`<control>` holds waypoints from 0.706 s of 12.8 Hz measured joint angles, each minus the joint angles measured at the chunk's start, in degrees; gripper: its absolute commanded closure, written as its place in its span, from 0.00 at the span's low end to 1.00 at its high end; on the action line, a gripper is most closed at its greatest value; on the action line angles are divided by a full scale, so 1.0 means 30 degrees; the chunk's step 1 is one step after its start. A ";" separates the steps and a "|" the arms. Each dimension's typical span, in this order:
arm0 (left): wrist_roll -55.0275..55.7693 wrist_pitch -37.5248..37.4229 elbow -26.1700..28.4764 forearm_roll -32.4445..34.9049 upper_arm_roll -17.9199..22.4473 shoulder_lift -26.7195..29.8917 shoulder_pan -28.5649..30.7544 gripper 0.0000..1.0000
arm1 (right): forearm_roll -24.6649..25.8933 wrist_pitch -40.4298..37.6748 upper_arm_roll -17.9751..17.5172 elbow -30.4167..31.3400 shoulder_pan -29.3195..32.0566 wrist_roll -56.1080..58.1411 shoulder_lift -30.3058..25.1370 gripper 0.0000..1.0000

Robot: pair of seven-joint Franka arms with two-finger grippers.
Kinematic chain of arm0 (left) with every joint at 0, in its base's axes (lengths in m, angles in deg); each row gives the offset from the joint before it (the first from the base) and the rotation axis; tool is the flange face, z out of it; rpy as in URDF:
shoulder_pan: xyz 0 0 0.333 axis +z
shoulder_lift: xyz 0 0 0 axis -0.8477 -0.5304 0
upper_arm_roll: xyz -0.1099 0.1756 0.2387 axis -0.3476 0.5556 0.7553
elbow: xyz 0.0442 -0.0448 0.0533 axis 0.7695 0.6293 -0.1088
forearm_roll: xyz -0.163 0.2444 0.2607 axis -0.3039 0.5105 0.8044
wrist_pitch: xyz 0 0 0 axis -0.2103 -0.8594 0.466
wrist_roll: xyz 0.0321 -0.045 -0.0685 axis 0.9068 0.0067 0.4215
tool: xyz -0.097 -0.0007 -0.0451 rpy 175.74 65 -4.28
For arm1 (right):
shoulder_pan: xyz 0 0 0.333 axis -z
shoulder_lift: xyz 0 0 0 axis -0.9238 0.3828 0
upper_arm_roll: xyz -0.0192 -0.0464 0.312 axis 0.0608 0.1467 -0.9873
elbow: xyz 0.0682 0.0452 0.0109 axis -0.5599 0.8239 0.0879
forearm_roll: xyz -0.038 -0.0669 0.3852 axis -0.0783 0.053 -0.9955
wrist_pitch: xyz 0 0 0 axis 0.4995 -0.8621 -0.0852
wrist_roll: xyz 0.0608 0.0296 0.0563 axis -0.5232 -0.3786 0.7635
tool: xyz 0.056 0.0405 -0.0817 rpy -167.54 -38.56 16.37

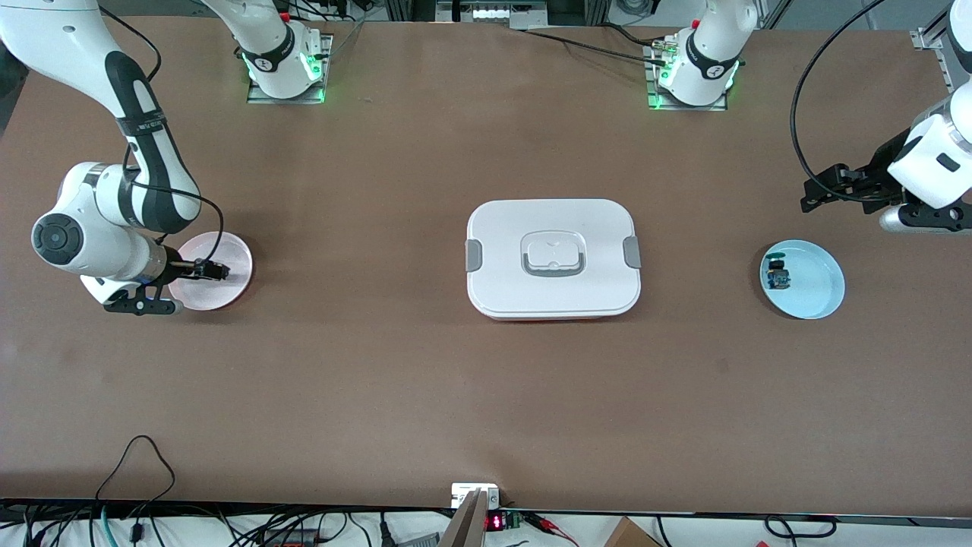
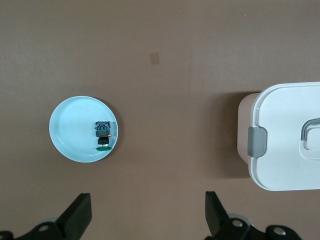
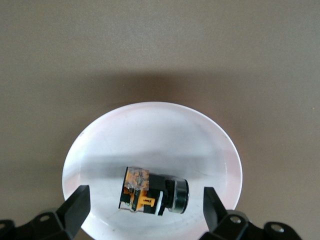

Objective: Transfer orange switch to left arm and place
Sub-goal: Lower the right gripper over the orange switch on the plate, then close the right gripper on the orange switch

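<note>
The orange switch [image 3: 152, 195] lies on its side on a pink plate [image 3: 150, 130] toward the right arm's end of the table. My right gripper [image 3: 146, 202] is open low over it, one finger on each side and both apart from it. In the front view that gripper [image 1: 211, 269] hides the switch on the pink plate [image 1: 231, 254]. The white box [image 1: 553, 228] sits lidded at the table's middle. My left gripper [image 1: 816, 194] hangs open and empty over bare table beside a blue plate [image 1: 820, 296]; it [image 2: 147, 212] looks down on that plate [image 2: 72, 130] and the box [image 2: 285, 160].
A small blue component with a green cap [image 1: 778, 275] lies in the blue plate, also seen from the left wrist [image 2: 103, 134]. Both arm bases [image 1: 285, 68] [image 1: 695, 72] stand along the table edge farthest from the front camera. Cables and a small device [image 1: 474, 497] line the nearest edge.
</note>
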 measured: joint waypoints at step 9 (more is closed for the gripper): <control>0.0000 0.0000 0.0000 0.0000 0.0000 -0.0002 0.0015 0.00 | -0.0143 0.2912 0.0056 0.2380 0.0505 -0.0375 0.0078 0.00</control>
